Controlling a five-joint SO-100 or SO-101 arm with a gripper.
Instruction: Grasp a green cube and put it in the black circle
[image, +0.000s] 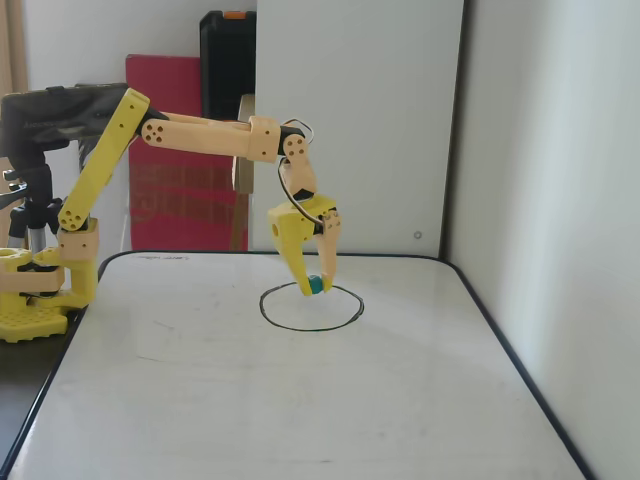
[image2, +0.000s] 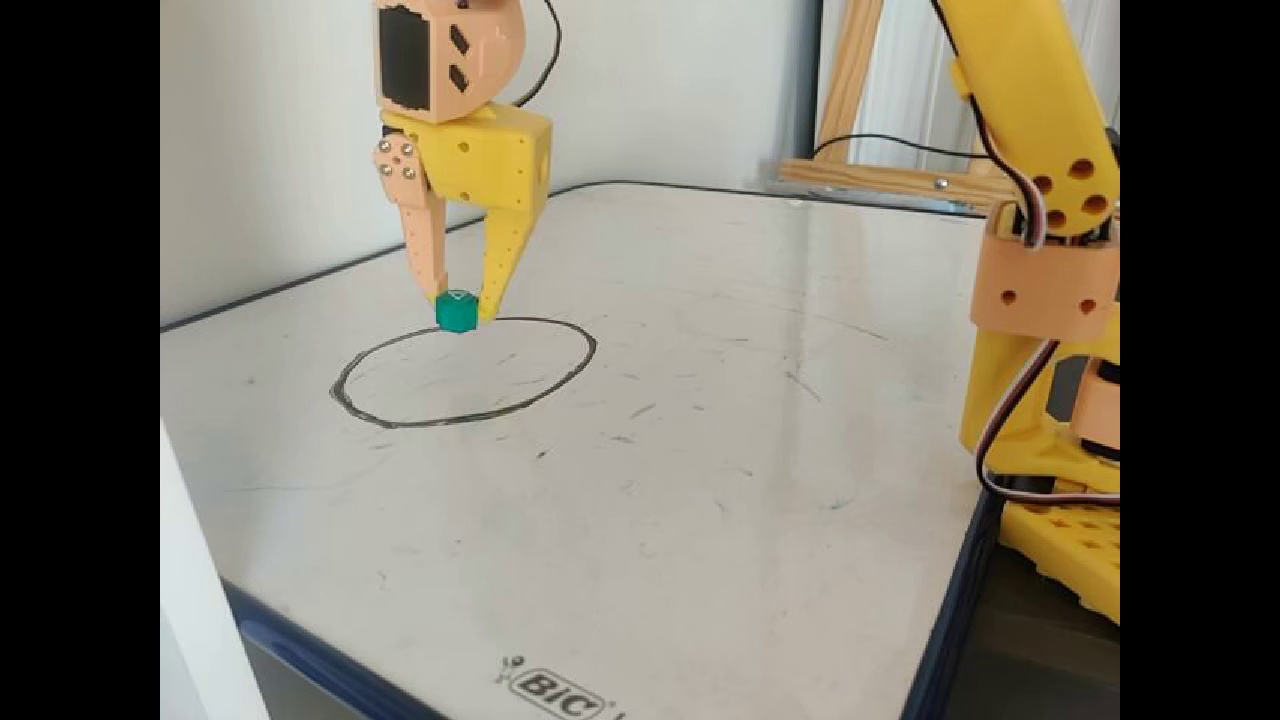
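A tiny teal-green cube (image: 315, 285) (image2: 457, 313) is pinched between the tips of my yellow and orange gripper (image: 314, 284) (image2: 459, 305), which is shut on it and points straight down. The cube hangs just over the black circle (image: 311, 306) (image2: 463, 371), an oval outline drawn on the whiteboard, seen against the middle of the circle's far edge in both fixed views. I cannot tell whether the cube touches the board.
The whiteboard (image: 250, 400) (image2: 700, 450) has dark edges on all sides. The arm's yellow base (image: 40, 290) (image2: 1050, 400) stands at one edge. White walls (image: 560, 200) and a white panel (image: 360, 120) close in the board's far sides.
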